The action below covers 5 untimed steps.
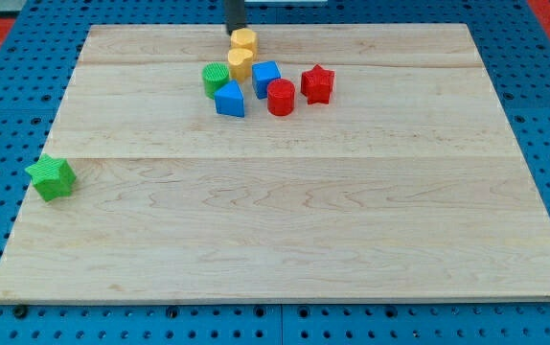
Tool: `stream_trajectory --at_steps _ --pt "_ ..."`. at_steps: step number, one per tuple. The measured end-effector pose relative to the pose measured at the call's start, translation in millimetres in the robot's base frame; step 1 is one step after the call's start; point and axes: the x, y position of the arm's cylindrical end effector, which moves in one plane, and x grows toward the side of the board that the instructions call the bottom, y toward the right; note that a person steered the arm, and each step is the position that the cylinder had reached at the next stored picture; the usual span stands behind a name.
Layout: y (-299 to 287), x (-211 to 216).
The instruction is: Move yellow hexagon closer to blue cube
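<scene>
- Rod-wise, my tip [234, 34] sits at the view's top edge of the board, right behind the upper yellow block and touching it or all but. It's a plain dark rod, so no jaws to open or close, and it's holding nothing.
- Two yellow pieces are stacked in a line toward the view's bottom from the tip: the upper yellow block [244, 41] and the lower yellow block [240, 63], pressed up against each other. Both look like stubby rounded or faceted pucks; the upper one is the hexagon.
- blue cube [266, 79] is just to the view's right of the lower yellow one, basically touching it.
- green cylinder [216, 79], with ribbed sides, sits on the lower yellow's left.
- blue wedge-ish block [230, 100] is just below those, with a sloped top.
- red cylinder [281, 98] sits right beside the blue cube, and a red star [317, 84] is a bit further right.
- green star [51, 177] is way off alone near the view's left edge.
- Everything's on a pale wooden board [285, 230] with visible grain and plank seams, over a blue perforated table [7, 38].
</scene>
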Motion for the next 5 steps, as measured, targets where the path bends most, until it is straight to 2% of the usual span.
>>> stream_trajectory --at_steps 1,2,3,5 --pt "20.6 1.1" --pt "-23.8 -4.8" --pt "-27.9 30.1" --pt "7.7 38.8"
